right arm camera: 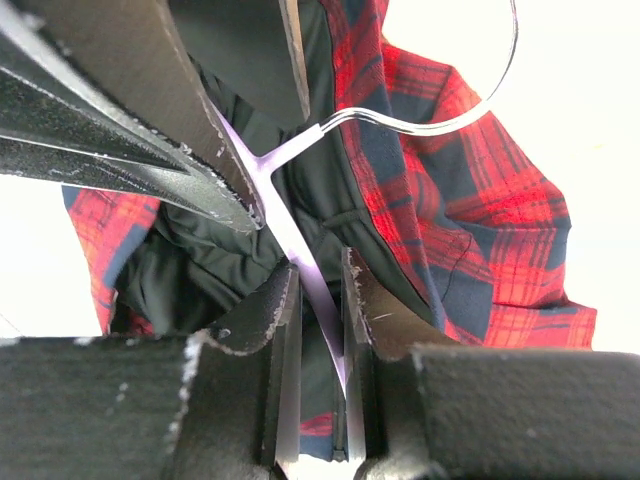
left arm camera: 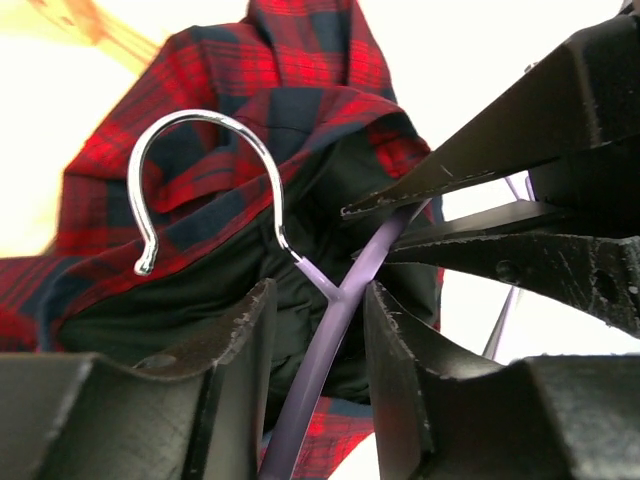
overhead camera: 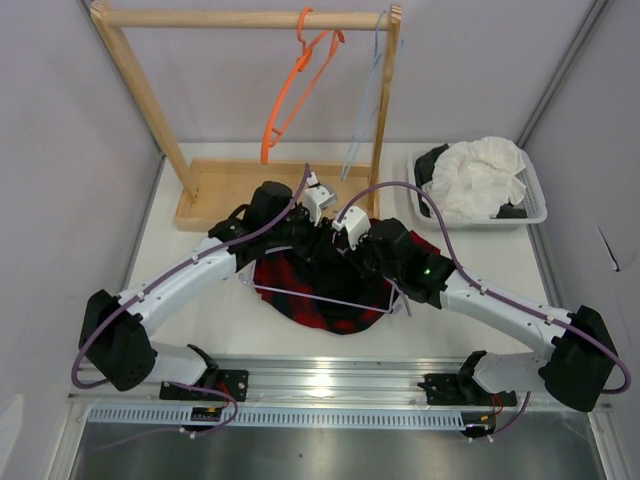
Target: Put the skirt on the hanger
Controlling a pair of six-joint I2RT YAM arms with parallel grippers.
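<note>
Clamping one arm of the hanger (left arm camera: 330, 340) with right gripper (right arm camera: 320, 265), clenched just beside the neck. Straddling the other arm with left gripper (left arm camera: 320, 292), fingers (left arm camera: 245, 340) released and apart. Holding the hanger above the skirt (overhead camera: 320, 295), spread on the table (overhead camera: 150, 250).

Red and black plaid skirt (overhead camera: 335, 308) with dark lining, lavender hanger (left arm camera: 335, 320) with silver hook (left arm camera: 205, 114), orange hanger (overhead camera: 290, 95) beyond skirt
</note>
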